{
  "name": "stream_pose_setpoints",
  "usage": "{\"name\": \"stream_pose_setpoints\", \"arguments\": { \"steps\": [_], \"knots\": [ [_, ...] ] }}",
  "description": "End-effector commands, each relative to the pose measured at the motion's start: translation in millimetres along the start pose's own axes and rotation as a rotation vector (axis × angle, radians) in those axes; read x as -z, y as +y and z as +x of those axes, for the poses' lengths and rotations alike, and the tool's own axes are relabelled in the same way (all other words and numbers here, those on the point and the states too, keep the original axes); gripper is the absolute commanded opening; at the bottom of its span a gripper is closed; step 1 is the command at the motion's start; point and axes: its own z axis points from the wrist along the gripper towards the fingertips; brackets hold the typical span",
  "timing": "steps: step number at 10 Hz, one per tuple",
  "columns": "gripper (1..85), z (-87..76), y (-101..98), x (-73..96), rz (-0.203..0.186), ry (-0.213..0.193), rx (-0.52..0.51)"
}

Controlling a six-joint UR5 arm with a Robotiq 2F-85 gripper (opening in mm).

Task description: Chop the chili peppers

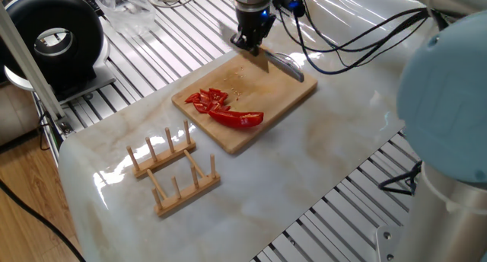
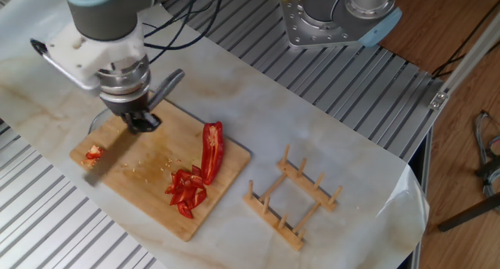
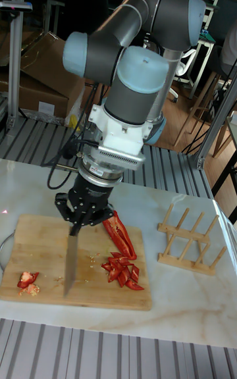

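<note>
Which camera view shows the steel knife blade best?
The tall fixed view: the steel knife blade hangs fully visible over the wooden cutting board. One fixed view shows only part; the other fixed view shows it blurred.
</note>
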Motion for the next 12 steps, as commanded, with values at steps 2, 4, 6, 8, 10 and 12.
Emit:
{"name": "stream_pose_setpoints", "arguments": {
  "steps": [2, 4, 6, 8, 10, 12],
  "knots": [
    [1.3, 4.2, 36.1, 4.0, -0.17, -0.044, 0.162],
    [1.3, 8.4, 36.9, 4.8, -0.187, -0.056, 0.174],
    [1.3, 7.0, 42.8, 5.7, -0.213, -0.065, 0.166],
    [1.3, 10.7, 43.5, 3.4, -0.224, -0.055, 0.161],
    [1.3, 11.7, 42.5, -2.1, -0.227, -0.056, 0.159],
    [1.3, 12.4, 47.0, -1.4, -0.245, -0.059, 0.157]
  ]
}}
